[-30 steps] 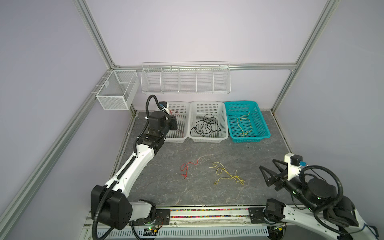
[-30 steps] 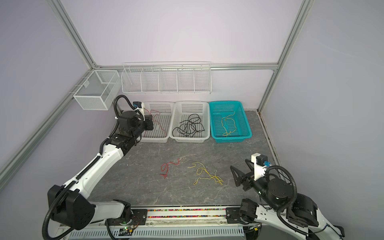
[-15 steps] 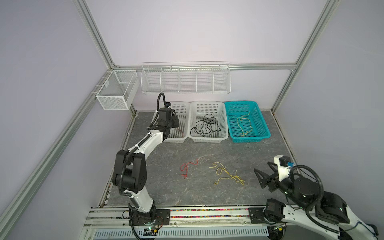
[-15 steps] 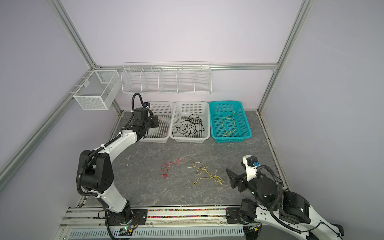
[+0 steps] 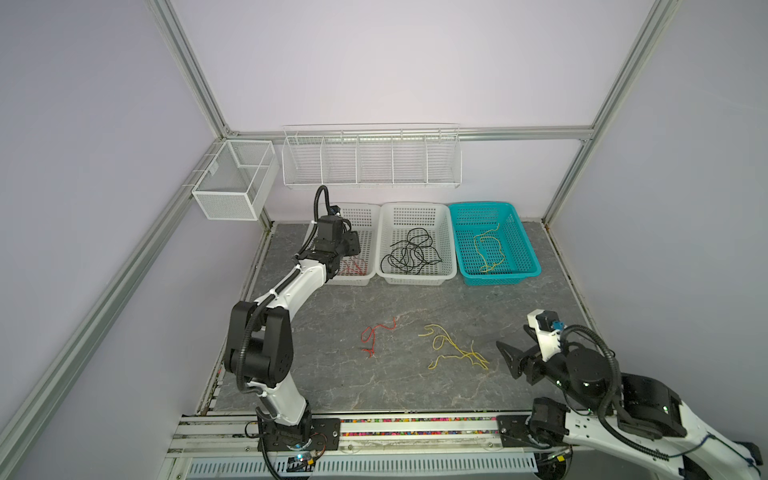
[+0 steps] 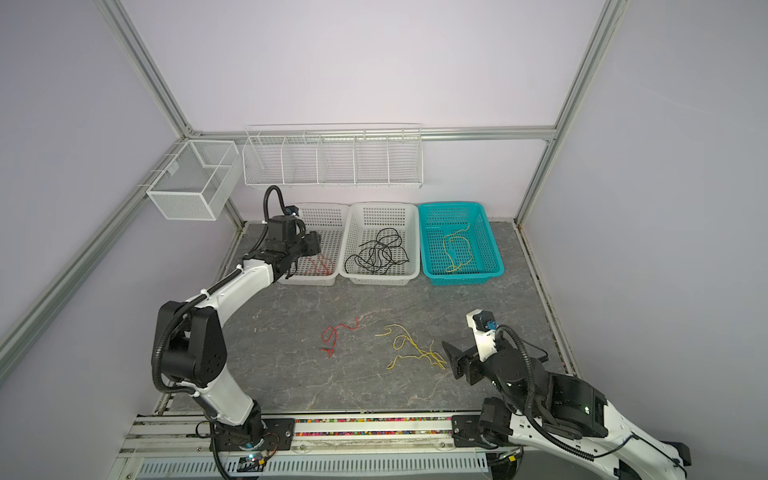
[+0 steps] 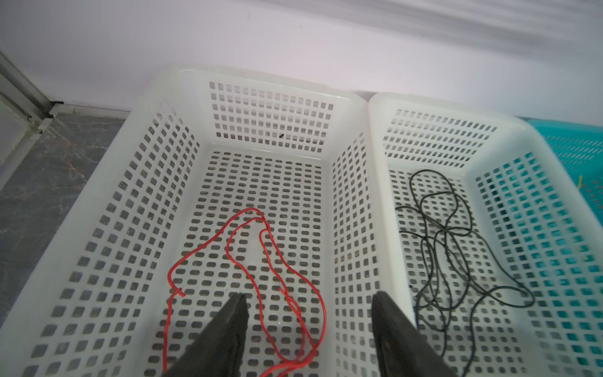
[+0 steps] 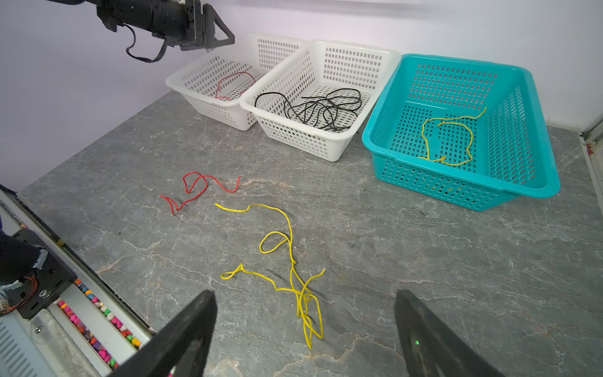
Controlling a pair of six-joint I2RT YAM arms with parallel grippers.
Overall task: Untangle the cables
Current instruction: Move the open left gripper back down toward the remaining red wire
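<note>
Stringy red cables [image 7: 227, 244] lie in the slotted plastic basket [image 7: 98, 209] left of the middle basket [image 8: 306, 140], under the left hand [image 7: 309, 294], jaws apart; right hand [image 8: 305, 293], spread too, hovers over kinked yellow cable [image 8: 289, 236] on veined grey table [image 8: 424, 261].

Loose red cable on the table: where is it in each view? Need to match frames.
In a top view: loose red cable on the table, left of the yellow cable.
In a top view: loose red cable, again left of the yellow cable.
Left wrist: not in it; only the other red cable, inside the white basket.
Right wrist: loose red cable between that basket and the yellow cable.
Shared landmark: the white basket, in all four.
</note>
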